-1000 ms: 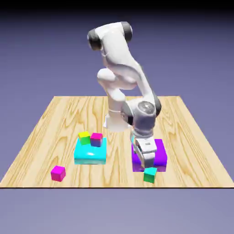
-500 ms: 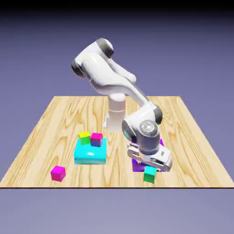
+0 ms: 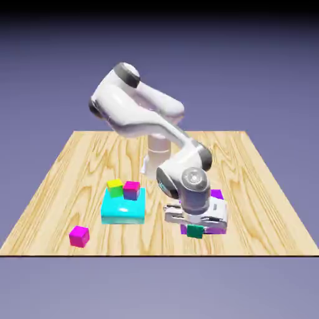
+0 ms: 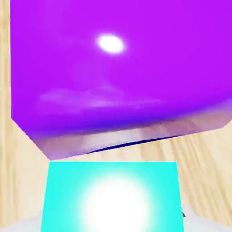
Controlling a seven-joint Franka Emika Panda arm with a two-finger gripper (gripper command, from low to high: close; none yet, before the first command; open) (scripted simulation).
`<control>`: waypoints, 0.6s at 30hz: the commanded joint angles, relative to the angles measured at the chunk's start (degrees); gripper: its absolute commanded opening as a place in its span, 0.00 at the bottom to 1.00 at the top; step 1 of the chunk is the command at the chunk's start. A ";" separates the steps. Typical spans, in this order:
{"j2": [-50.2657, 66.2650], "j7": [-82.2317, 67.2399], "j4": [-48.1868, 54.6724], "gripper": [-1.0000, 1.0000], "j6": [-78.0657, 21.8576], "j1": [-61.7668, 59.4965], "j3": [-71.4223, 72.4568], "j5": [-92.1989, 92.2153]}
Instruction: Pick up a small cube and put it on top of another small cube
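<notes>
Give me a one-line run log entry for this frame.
phase: grasp and lift | gripper: low over small green cube, closed on it | cube: in gripper, beside purple block | stacking: not yet done

You see the whole worktop (image 3: 50,187) from above in the exterior view; your hand view sits very close over the purple block (image 4: 118,68) and green cube (image 4: 111,197), which both views share.

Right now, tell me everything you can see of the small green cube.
The green cube is small, plain-faced and glossy teal-green, far smaller than the purple block just behind it. It is held near the table's front edge, under the lowered gripper. In the hand view it fills the bottom middle, bright with glare, hiding the fingertips. The gripper has closed on it, and it looks to have left the table.
</notes>
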 commanded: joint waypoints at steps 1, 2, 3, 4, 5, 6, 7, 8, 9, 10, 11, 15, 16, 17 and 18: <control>1.80 -2.10 0.59 0.00 -2.37 -1.57 1.60 -2.39; 3.60 -4.17 1.19 0.00 -4.78 -3.15 3.20 -4.88; 5.40 -6.25 1.78 0.00 -7.19 -4.72 4.80 -7.37; 7.20 -8.32 2.37 0.00 -9.60 -6.29 6.40 -9.87; 9.00 -10.40 2.97 0.00 -12.01 -7.86 8.00 -12.36; 10.79 -12.48 3.56 0.00 -14.42 -9.44 9.60 -14.85; 12.59 -14.55 4.15 0.00 -16.83 -11.01 11.21 -17.34; 14.39 -16.63 4.75 0.00 -19.24 -12.58 12.81 -19.83; 16.19 -18.70 5.34 0.00 -21.65 -14.15 14.41 -22.32; 17.99 -20.78 5.93 0.00 -24.06 -15.73 16.01 -24.82; 19.79 -22.85 6.53 0.00 -26.47 -17.30 17.61 -27.31; 26.98 -31.16 8.90 0.00 -36.12 -23.59 24.01 -37.28; 28.78 -33.23 9.49 0.00 -38.53 -25.16 25.61 -39.77; 30.58 -35.31 10.09 0.00 -40.94 -26.73 27.21 -42.26; 32.38 -37.38 10.68 0.00 -43.34 -28.30 28.81 -44.75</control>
